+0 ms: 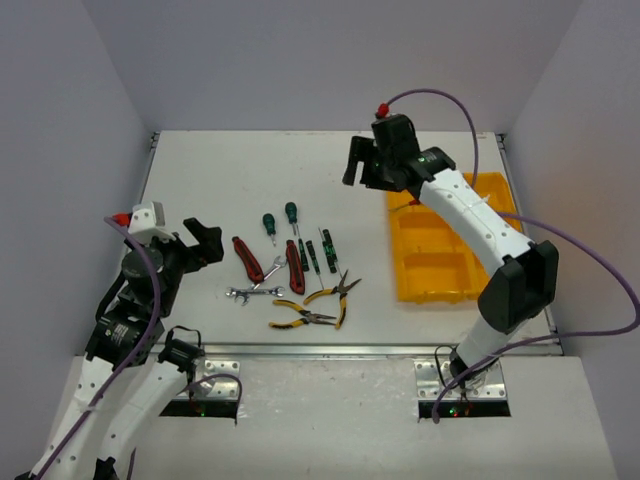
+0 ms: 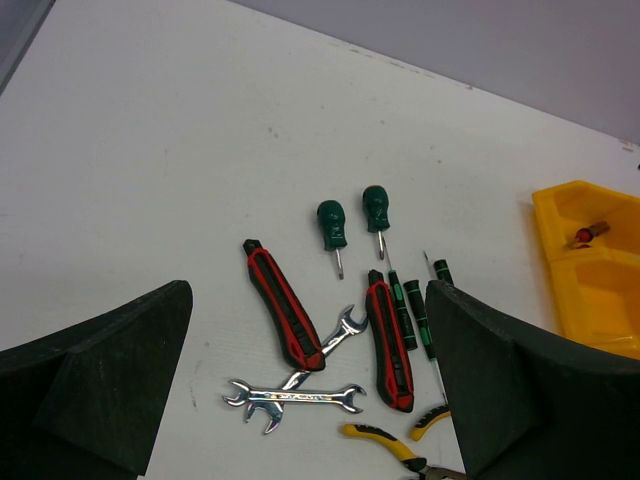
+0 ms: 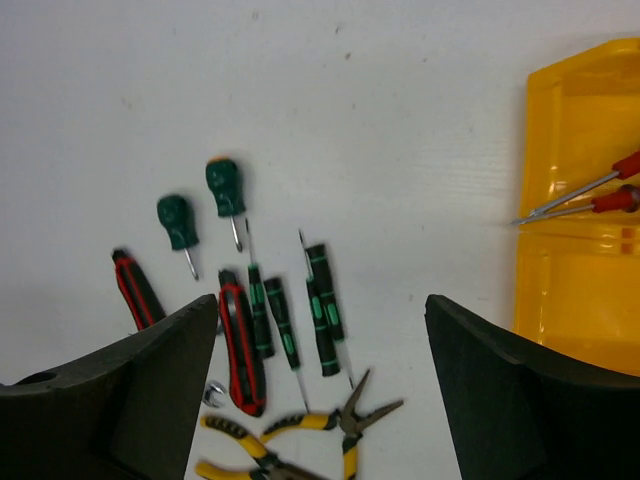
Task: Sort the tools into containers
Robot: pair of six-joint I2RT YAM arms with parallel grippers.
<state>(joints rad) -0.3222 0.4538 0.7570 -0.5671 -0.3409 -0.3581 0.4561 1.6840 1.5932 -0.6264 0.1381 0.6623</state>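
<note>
The tools lie in a loose cluster on the white table: two stubby green screwdrivers (image 1: 268, 224) (image 2: 331, 224) (image 3: 176, 218), several slim green-black screwdrivers (image 1: 315, 255) (image 3: 323, 305), two red-handled cutters (image 1: 247, 258) (image 2: 285, 305) (image 3: 241, 345), two crossed silver wrenches (image 1: 255, 292) (image 2: 295, 397) and two yellow-handled pliers (image 1: 300, 318) (image 3: 340, 425). The yellow tray (image 1: 402, 270) (image 2: 590, 300) (image 3: 575, 290) stands to their right, with red-handled screwdrivers (image 3: 595, 195) in a far compartment. My left gripper (image 1: 197, 243) (image 2: 308, 300) is open and empty, left of the tools. My right gripper (image 1: 358, 163) (image 3: 320, 310) is open and empty, held above the table beyond the tools.
The table's far edge and grey back wall (image 1: 320, 70) lie behind the tray. The table's near edge with both arm bases (image 1: 330, 350) is just below the pliers.
</note>
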